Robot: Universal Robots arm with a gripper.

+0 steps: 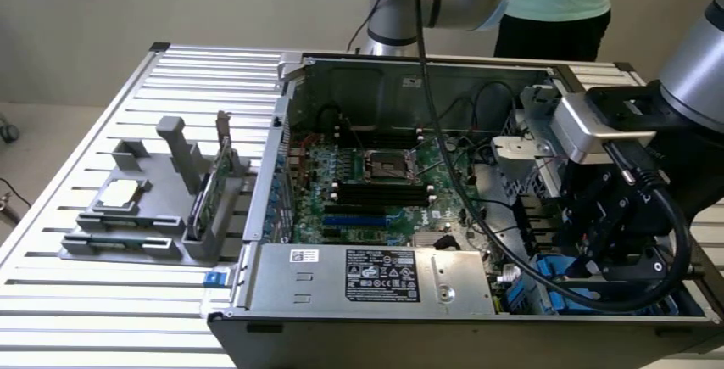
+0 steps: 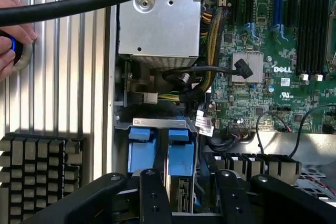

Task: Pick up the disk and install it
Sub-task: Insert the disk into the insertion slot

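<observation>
The disk [image 2: 181, 157] stands on edge in the drive bay at the front corner of the open computer case [image 1: 297, 131], its blue rails showing beside a second blue-railed unit [image 2: 140, 150]. My gripper [image 2: 187, 182] hangs right over it, one black finger [image 2: 151, 192] on each side, with a gap on at least one side, so it looks open. In the exterior view the gripper [image 1: 608, 254] reaches down into the case at the exterior view's right, above blue parts of the bay [image 1: 562, 274].
The motherboard [image 1: 379, 182], the power supply box [image 1: 374, 277] and loose cables fill the case. A grey fixture [image 1: 147, 216] on the slatted table holds a square chip and a green card. A hand [image 2: 13, 30] rests near the case; a person stands behind the table.
</observation>
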